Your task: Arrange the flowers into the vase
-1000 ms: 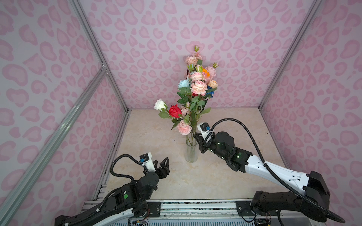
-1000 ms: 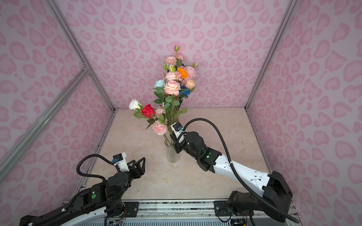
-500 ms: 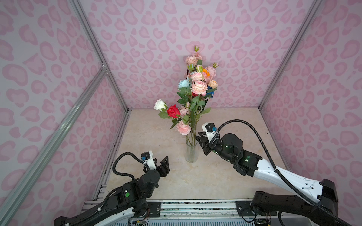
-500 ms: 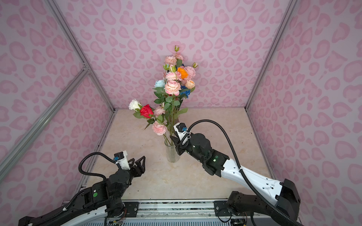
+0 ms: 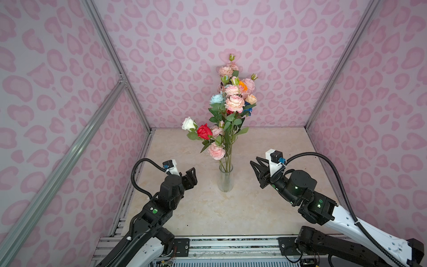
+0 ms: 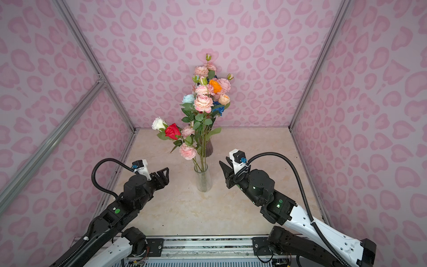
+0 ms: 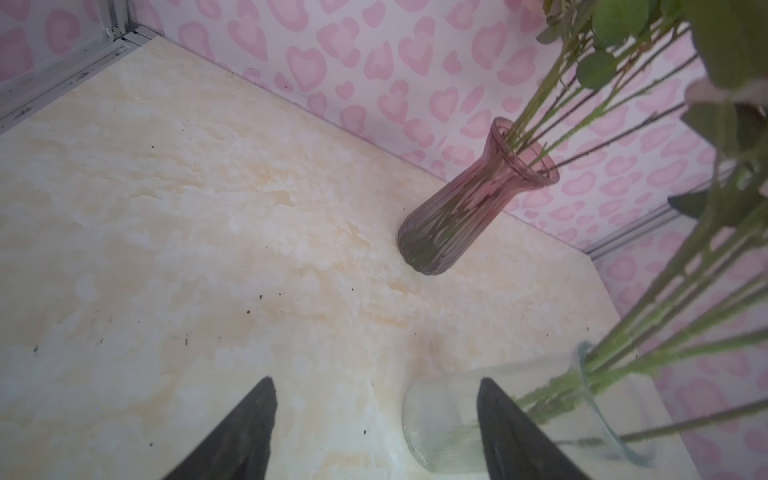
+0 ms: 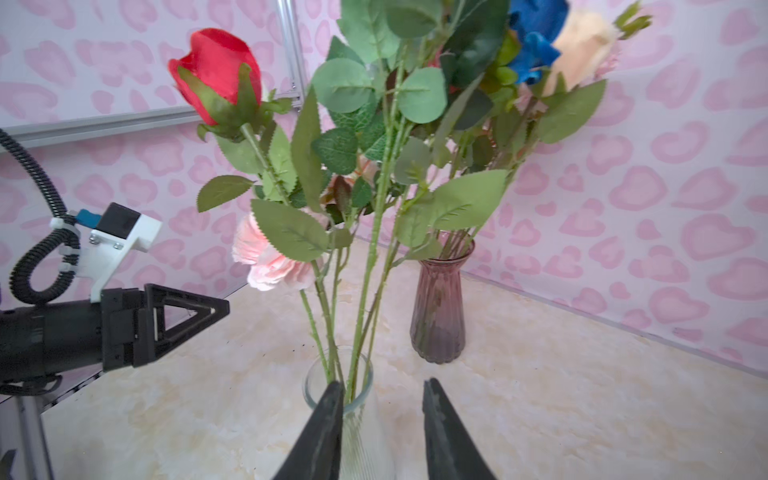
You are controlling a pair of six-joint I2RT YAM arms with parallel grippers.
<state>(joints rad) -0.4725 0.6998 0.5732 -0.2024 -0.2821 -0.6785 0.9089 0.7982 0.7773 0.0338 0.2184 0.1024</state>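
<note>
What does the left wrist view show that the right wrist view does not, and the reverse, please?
Left wrist only: a look down into the mouth of the purple vase, and a metal rail along the table edge. Right wrist only: the red rose, the blue flower and the open right tool. Both: the clear vase, the purple vase, green stems, the table and the open left tool.

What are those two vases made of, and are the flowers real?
The clear vase looks like ribbed glass: stems show through it. The purple vase seems tinted, fluted glass, glossy. The flowers look artificial, likely fabric: matte petals, stiff even leaves.
</note>
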